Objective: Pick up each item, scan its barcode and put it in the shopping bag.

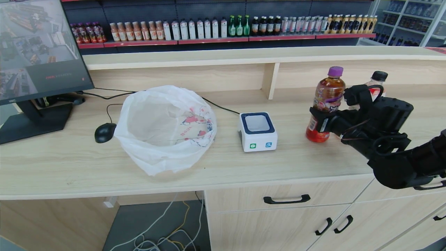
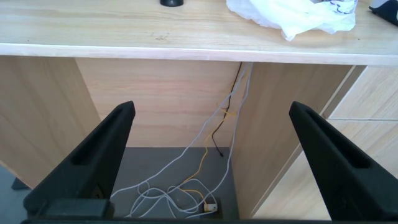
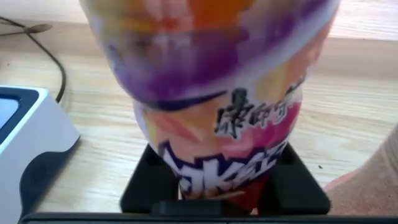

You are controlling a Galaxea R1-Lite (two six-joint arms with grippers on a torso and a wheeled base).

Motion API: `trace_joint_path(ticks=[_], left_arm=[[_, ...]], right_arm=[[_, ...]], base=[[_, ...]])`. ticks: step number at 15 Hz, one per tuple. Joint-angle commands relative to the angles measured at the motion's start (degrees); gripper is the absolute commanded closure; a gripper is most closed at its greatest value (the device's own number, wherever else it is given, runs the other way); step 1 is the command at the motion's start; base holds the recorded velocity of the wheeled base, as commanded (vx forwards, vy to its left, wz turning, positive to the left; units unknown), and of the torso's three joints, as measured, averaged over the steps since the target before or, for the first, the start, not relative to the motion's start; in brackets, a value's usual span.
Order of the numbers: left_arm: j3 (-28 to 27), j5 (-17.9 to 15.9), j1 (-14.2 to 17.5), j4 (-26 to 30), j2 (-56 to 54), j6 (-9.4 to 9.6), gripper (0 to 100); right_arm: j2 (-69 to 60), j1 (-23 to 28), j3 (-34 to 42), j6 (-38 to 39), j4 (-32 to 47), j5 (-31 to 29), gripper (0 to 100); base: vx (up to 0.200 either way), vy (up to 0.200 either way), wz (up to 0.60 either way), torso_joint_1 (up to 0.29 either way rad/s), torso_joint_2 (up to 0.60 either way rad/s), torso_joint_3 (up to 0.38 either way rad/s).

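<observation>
Progress looks to be at the very first item. The right gripper [image 1: 331, 106] has its jaws closed around the middle of the amber drink bottle with a purple cap and a purple-and-orange label [image 1: 329, 89]. The bottle is upright at the right side of the pale wooden tabletop [image 1: 69, 164]. Whether its base rests on the wood or is just clear of it, I cannot tell.

The white box-shaped barcode scanner with a blue-rimmed window [image 1: 258, 131] sits well apart from the bottle, between it and the white crumpled plastic shopping bag [image 1: 156, 157]. The bag stands open-mouthed, and no item can be seen inside it.

A second, clear bottle with a black cap [image 1: 378, 78] stands just behind the gripper, near the back of the tabletop.

The left gripper [image 2: 210, 109] hangs in front of the tabletop's front edge, jaws spread wide with nothing between them.

By my reckoning, only the grasp is made. The scan and the drop into the bag are left for this bottle, and the whole sequence for the black-capped one.
</observation>
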State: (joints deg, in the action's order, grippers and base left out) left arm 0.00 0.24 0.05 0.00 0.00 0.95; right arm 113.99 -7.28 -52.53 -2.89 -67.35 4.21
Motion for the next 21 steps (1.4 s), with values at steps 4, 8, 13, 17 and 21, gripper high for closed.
trace_joint_path(ticks=[4, 8, 13, 17, 21], left_arm=[[0.00, 0.02, 0.04, 0.00, 0.00, 0.02, 0], [0.00, 0.02, 0.04, 0.00, 0.00, -0.07, 0], [0.00, 0.02, 0.04, 0.00, 0.00, -0.07, 0], [0.00, 0.02, 0.04, 0.00, 0.00, -0.07, 0], [0.00, 0.02, 0.04, 0.00, 0.00, -0.07, 0]], right_arm=[[-0.62, 0.69, 0.32, 0.69, -0.23, 0.28, 100], [-1.05, 1.04, 0.32, 0.60, -0.23, 0.28, 100], [-1.93, 0.95, 0.15, 0.43, -0.32, 0.28, 100], [-3.87, 0.95, -1.08, 0.69, -0.06, 0.36, 100], [-7.65, 0.60, 1.73, 0.52, -0.06, 0.45, 100]], base=[[0.000, 0.000, 0.00, 0.000, 0.00, 0.000], [0.000, 0.000, 0.00, 0.000, 0.00, 0.000], [0.000, 0.000, 0.00, 0.000, 0.00, 0.000], [0.000, 0.000, 0.00, 0.000, 0.00, 0.000], [0.000, 0.000, 0.00, 0.000, 0.00, 0.000]])
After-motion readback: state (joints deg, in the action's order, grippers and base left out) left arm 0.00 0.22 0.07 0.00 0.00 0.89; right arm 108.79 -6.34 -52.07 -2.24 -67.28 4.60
